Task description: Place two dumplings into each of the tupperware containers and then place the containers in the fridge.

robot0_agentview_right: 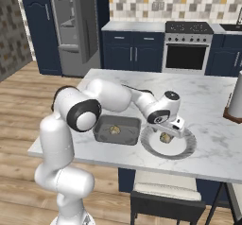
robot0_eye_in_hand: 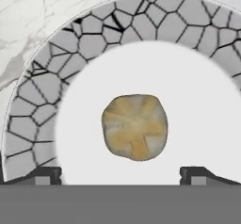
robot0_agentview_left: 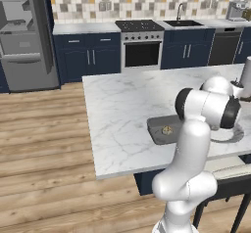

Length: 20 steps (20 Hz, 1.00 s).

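One fridge (robot0_agentview_left: pixel 24 36) stands at the upper left of the left base view, its doors swung wide and grey shelves showing; in the right base view it sits at the top, left of centre. Below it in both views spreads the marble surface (robot0_agentview_left: pixel 122 109). On this surface, at the lower right of the left base view, lies a dark tray (robot0_agentview_left: pixel 159 129) with one dumpling (robot0_agentview_left: pixel 167 129) inside; the right base view shows the same tray at centre with that dumpling in it. Just right of the tray in the right base view rests a round plate (robot0_agentview_right: pixel 184 148) with a crackled rim, and a second dumpling (robot0_agentview_right: pixel 165 137) lies on it. The hand view puts this dumpling at centre on the plate's white middle. The end effector (robot0_eye_in_hand: pixel 126 175) hangs over the plate, released, its two tips spread wide at the bottom of the hand view, either side of the dumpling and not touching it.
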Tool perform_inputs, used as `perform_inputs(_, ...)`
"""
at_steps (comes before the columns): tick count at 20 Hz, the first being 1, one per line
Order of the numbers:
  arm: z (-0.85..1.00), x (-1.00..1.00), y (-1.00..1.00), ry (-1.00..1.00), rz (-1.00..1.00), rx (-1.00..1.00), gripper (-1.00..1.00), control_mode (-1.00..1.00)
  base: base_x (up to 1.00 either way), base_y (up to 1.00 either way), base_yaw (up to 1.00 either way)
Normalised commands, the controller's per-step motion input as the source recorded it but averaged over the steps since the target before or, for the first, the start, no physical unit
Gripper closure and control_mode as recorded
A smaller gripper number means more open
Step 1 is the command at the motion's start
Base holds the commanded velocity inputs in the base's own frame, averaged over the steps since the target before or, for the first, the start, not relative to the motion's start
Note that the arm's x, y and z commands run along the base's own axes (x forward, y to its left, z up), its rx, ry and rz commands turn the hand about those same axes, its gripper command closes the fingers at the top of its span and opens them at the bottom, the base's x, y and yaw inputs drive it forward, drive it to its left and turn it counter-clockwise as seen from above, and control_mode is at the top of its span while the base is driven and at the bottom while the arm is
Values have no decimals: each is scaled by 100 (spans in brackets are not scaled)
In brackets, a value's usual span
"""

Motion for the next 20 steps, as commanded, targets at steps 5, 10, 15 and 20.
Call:
perform_inputs(5, -38, 36, -14, 2, 0, -1, -100, -100, 0, 0, 0)
perform_inputs(10, -30, 20, -10, 2, 0, -3, -100, -100, 0, 0, 0)
perform_inputs(15, -31, 0, -4, 9, 0, -7, 100, -100, 0, 0, 0)
perform_inputs(20, -20, -21, 0, 14, 0, 2, 100, -100, 0, 0, 0)
